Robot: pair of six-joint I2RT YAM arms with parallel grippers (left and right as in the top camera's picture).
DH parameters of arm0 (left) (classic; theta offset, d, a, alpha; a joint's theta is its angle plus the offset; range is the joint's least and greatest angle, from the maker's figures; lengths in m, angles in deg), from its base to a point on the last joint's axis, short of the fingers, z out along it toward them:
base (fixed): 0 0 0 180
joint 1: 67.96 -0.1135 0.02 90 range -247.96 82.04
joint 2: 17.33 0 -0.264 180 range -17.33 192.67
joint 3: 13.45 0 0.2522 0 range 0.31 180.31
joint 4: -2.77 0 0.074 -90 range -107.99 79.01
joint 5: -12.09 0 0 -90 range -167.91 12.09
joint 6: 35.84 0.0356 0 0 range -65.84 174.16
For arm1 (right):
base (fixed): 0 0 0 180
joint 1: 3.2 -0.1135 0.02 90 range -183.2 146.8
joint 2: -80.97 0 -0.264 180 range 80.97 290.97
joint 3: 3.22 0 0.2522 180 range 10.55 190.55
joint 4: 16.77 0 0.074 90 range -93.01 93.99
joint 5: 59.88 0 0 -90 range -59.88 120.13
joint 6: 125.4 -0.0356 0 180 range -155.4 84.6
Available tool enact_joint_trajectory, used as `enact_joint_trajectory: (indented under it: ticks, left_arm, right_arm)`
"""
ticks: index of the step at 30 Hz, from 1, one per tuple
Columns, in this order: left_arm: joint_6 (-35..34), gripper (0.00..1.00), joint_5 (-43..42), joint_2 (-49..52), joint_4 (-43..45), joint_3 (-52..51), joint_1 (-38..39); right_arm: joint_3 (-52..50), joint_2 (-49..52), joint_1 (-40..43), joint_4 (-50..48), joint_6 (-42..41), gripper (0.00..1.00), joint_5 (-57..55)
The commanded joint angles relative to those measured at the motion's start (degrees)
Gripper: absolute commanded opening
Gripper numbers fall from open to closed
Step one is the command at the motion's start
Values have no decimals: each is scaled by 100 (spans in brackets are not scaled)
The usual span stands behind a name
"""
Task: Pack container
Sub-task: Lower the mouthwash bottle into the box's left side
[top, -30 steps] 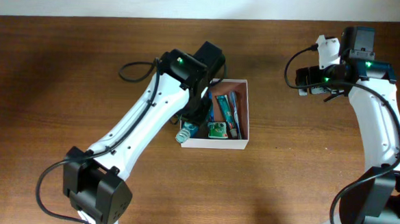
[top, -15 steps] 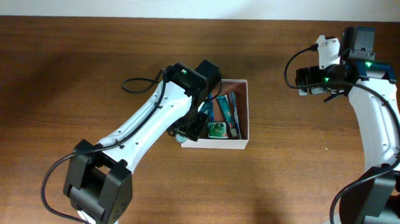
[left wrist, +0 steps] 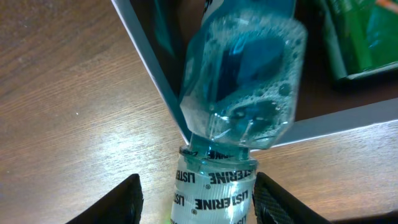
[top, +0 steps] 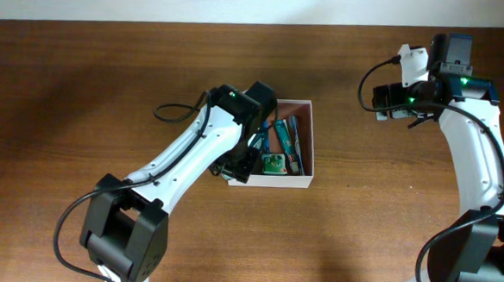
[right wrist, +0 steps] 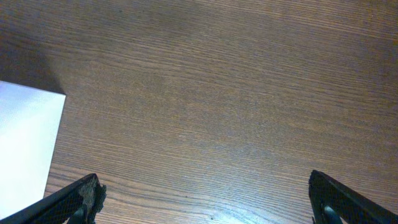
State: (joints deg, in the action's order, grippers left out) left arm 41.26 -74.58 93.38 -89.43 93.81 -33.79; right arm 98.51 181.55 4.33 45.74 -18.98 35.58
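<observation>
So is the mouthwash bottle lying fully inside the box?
No, the mouthwash bottle straddles a wall of the box, its labelled end outside over the table.

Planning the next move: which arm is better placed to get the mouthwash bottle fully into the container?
Left: the left gripper straddles the Listerine bottle resting on the container wall; the right gripper is far off.

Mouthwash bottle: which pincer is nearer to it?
Left. The left pincer straddles the cap end of the mouthwash bottle at the corner of the container; the right pincer hangs far off over the table.
</observation>
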Motion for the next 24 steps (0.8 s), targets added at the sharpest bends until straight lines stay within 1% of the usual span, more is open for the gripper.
enact_joint_trajectory:
  ticks: [1,2,4,5,9,12,13,21,22,24]
  left_arm:
    - [9,57,-57,-70,4,-79,-17]
    - [11,57,-57,-70,20,-79,-20]
    - [11,47,-57,-70,50,-79,-20]
    - [11,46,-57,-70,72,-79,-20]
    - [11,45,-57,-70,114,-79,-20]
    - [11,38,-57,-70,149,-79,-17]
    - [11,37,-57,-70,151,-79,-17]
    - [81,36,-59,-76,76,-48,-20]
    - [81,35,-59,-79,15,-15,-20]
    - [83,29,-57,-101,-166,144,-20]
  right_arm:
    - [70,44,26,-15,-66,98,-9]
    - [70,44,26,-15,-66,98,-9]
    - [72,44,26,-15,-66,98,-9]
    - [70,44,26,-15,-66,98,-9]
    - [70,44,26,-15,-66,98,-9]
    - [70,44,26,-15,-66,98,-9]
    - [70,44,26,-15,-66,98,-9]
    - [70,44,26,-15,-66,98,-9]
    - [70,44,26,-15,-66,98,-9]
    - [70,44,26,-15,-66,98,-9]
